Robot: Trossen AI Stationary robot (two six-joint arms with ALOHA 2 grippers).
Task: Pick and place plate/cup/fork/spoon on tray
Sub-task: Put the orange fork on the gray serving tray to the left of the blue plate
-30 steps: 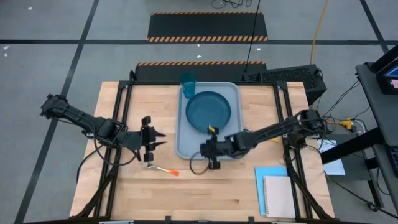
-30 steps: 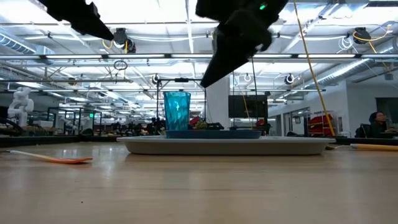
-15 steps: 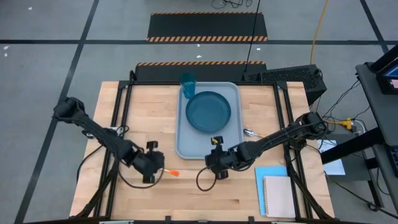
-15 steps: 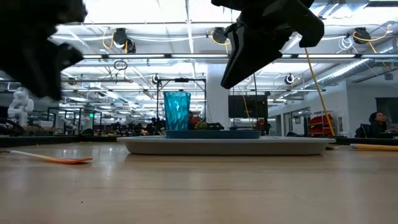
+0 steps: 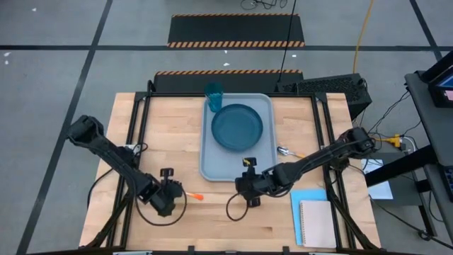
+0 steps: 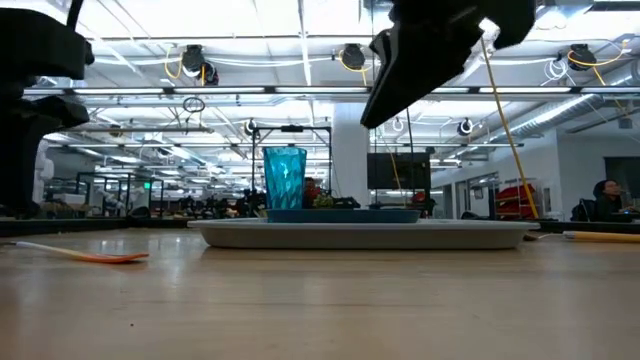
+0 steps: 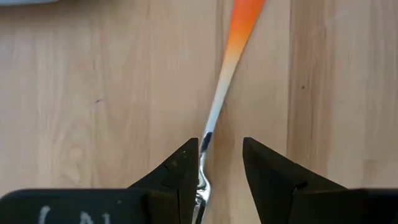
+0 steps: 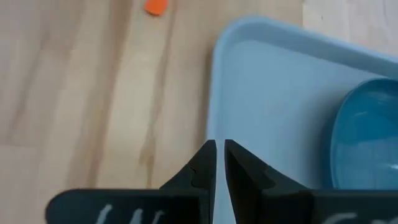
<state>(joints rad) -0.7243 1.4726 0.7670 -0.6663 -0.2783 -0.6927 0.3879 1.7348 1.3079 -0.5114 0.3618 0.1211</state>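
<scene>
The orange-handled silver metal utensil (image 7: 225,81) lies flat on the wooden tabletop (image 5: 233,219), just in front of the tray's left corner; whether it is the fork or the spoon cannot be told. The left tool (image 7: 219,163) has dropped over it within the last second, fingers apart astride the metal neck, so a grasp looks imminent. The large dark blue round plate (image 5: 237,126) and the teal translucent cup (image 5: 214,92) already sit on the light grey-blue rectangular tray (image 5: 209,159). The right tool (image 8: 219,163), fingers nearly together and empty, has backed off the tray's front edge.
</scene>
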